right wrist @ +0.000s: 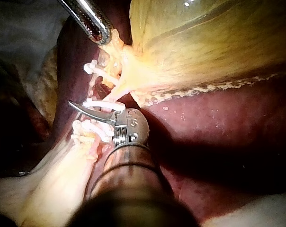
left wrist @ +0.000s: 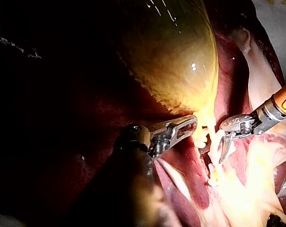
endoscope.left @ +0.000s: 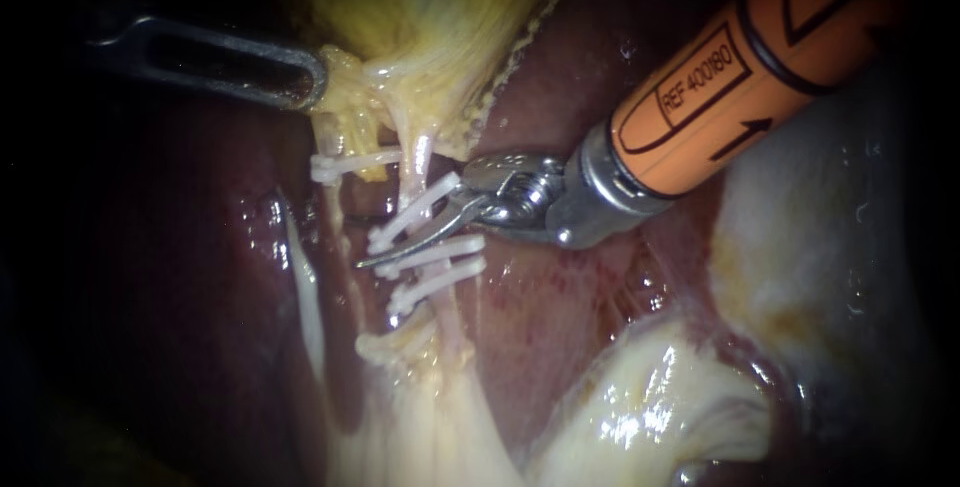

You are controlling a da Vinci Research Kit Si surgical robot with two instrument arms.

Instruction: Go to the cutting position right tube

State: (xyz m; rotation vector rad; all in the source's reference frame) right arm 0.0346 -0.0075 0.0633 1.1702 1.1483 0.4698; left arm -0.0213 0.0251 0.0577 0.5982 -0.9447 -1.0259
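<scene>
In the endoscope view two pale tubes run down from the yellow gallbladder [endoscope.left: 430,7]. The right tube [endoscope.left: 422,152] carries three white clips [endoscope.left: 440,252]; the left tube [endoscope.left: 330,202] carries one clip [endoscope.left: 350,162]. My right instrument [endoscope.left: 372,259], on an orange shaft, ends in thin curved blades. They stand open across the right tube, between its upper clip and the two lower ones. My left instrument [endoscope.left: 318,77] is shut on yellow tissue at the gallbladder's neck. The right wrist view shows one blade [right wrist: 86,111] lying over the clipped tube; the other blade is hidden.
Dark red liver [endoscope.left: 180,277] lies under and beside the tubes. Pale glistening fat [endoscope.left: 650,407] sits under my right instrument's shaft. In the left wrist view the gallbladder [left wrist: 171,56] bulges ahead of my left instrument [left wrist: 192,124], with my right instrument [left wrist: 222,156] close beside it.
</scene>
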